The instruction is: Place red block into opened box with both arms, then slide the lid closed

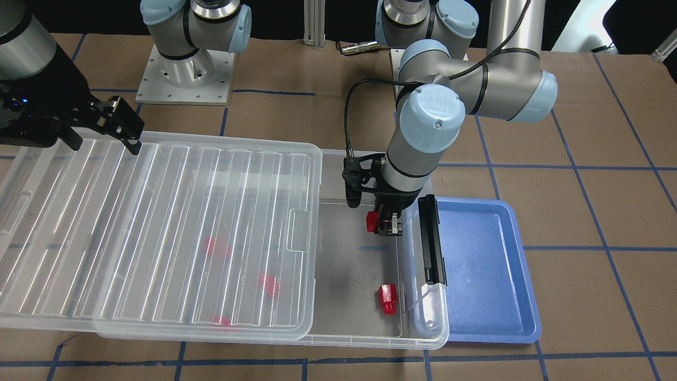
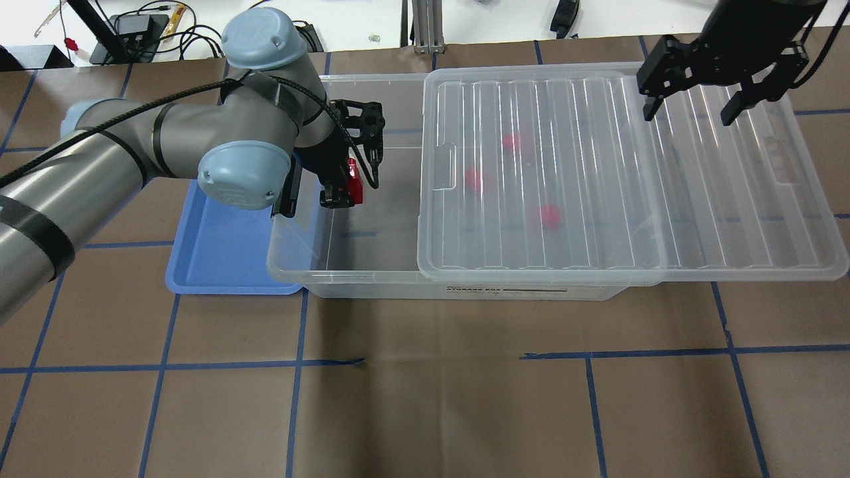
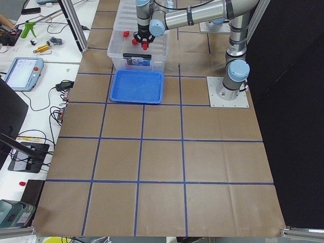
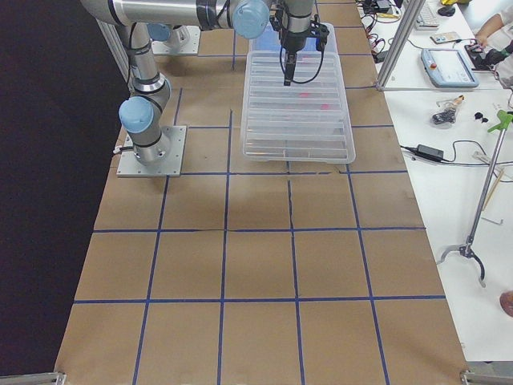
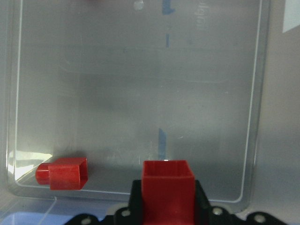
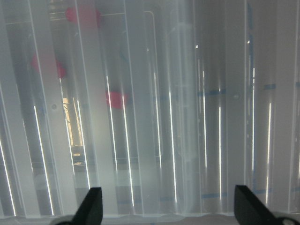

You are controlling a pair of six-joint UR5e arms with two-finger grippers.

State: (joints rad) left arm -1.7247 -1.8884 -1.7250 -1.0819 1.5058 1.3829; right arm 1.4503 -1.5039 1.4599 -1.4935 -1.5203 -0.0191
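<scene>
My left claw (image 1: 384, 226) vertical above box (image 1: 365, 338) open end, clamped on red block (image 1: 373, 221). My right claw (image 1: 106, 144) over lid (image 1: 185, 222) past box end, jaws apart.

Brown table (image 2: 438, 411), blue tape grid (image 2: 588, 356) — white workbench (image 4: 437, 192) alongside

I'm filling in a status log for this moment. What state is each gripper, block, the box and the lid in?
box: open at one end.
lid: slid partly back, covering most of the box.
held red block: in left gripper, over the uncovered end.
left gripper: shut on held red block.
right gripper: open, over the lid, holding nothing.
loose red block: lying on the uncovered floor.
covered red blocks: lying inside, under the lid.
</scene>
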